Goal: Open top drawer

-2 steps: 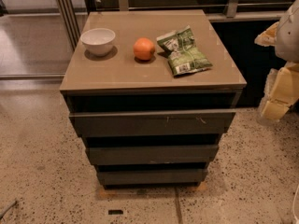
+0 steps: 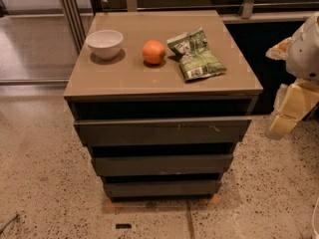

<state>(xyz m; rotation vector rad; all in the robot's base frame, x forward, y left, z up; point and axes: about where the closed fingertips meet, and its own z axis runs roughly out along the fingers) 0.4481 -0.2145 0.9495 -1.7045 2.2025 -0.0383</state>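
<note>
The top drawer (image 2: 162, 131) is the uppermost and widest of three dark grey flat fronts in a small cabinet, sitting just under the tan cabinet top (image 2: 129, 78) with a dark shadowed gap between them. Small pale scratches mark its front right of centre. Below it, the middle drawer (image 2: 162, 164) and the bottom drawer (image 2: 162, 187) show narrower fronts, each stepped back from the one above. On the cabinet top stand a white bowl (image 2: 104, 43) at the left, an orange (image 2: 153, 52) near the middle, and a green snack bag (image 2: 196, 59) just right of the orange. The gripper (image 2: 291, 113) hangs off to the right of the cabinet, apart from the drawer front, over the speckled floor (image 2: 45, 183); it is spread wide open
</note>
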